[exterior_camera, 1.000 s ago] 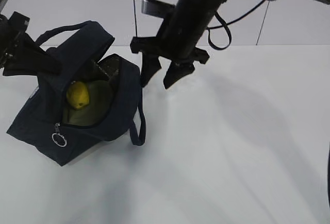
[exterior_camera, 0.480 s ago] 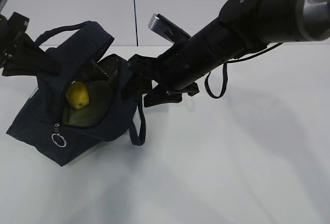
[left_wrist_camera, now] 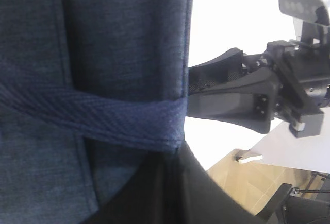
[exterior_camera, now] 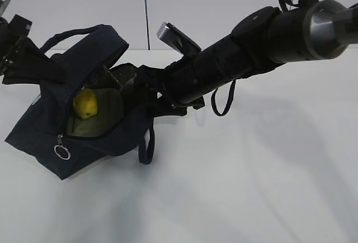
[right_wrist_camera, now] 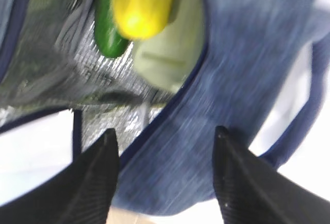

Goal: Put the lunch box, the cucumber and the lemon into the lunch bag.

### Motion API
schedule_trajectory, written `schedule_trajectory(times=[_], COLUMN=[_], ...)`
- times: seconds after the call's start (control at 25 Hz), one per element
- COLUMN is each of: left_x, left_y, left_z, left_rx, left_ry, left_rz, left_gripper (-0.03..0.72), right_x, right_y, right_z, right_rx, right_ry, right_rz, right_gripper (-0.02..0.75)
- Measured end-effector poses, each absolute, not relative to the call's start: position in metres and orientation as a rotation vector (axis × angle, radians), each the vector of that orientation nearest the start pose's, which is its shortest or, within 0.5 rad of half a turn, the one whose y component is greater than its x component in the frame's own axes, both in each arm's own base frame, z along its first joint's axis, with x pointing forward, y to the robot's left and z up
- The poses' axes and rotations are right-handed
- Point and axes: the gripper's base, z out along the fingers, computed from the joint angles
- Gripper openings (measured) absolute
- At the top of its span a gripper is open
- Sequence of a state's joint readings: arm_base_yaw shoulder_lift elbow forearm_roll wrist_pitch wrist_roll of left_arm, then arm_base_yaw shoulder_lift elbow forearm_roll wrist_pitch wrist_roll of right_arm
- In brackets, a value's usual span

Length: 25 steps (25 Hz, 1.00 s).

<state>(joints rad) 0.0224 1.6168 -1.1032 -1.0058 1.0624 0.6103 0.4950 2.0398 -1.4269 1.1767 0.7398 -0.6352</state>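
On a white tabletop, the boxy dark navy fabric lunch bag (exterior_camera: pixel 84 120) stands upright with its silver ring pull (exterior_camera: pixel 61 152) nearest the camera; inside its foil-lined mouth rest the bright yellow lemon (exterior_camera: pixel 85 103), the pale sage-green lid of the lunch box (right_wrist_camera: pixel 170 54) and the glossy dark green cucumber (right_wrist_camera: pixel 105 23). Behind it, the left gripper (exterior_camera: pixel 31 64) is clamped shut on the bag's fabric by a handle, while the right gripper (right_wrist_camera: pixel 165 175), jaws spread and empty, straddles the rim. A snag there could drag the bag and spill its contents.
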Motion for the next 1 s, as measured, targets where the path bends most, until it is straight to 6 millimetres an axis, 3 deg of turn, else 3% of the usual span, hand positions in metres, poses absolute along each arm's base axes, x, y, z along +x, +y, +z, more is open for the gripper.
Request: schedule_trajectory(times=[0.44, 0.68, 0.88, 1.0], left_x=[0.313, 0.312, 0.312, 0.312], left_y=[-0.060, -0.060, -0.060, -0.060], left_z=[0.262, 0.262, 0.262, 0.262], left_rx=[0.140, 0.143, 0.145, 0.148], left_ry=[2.571, 2.573, 2.575, 2.576], left_rz=[-1.122, -1.120, -1.120, -1.124], left_gripper=[-0.008, -0.008, -0.008, -0.008], right_x=[0.343, 0.338, 0.345, 0.350], right_y=[0.252, 0.244, 0.250, 0.253], right_z=[0.202, 0.186, 0.195, 0.188], right_rx=[-0.511, -0.418, -0.318, -0.274], right_ry=[2.550, 2.564, 2.406, 2.380], right_rz=[1.208, 1.145, 1.278, 1.304], right_gripper=[0.434, 0.434, 0.434, 0.434])
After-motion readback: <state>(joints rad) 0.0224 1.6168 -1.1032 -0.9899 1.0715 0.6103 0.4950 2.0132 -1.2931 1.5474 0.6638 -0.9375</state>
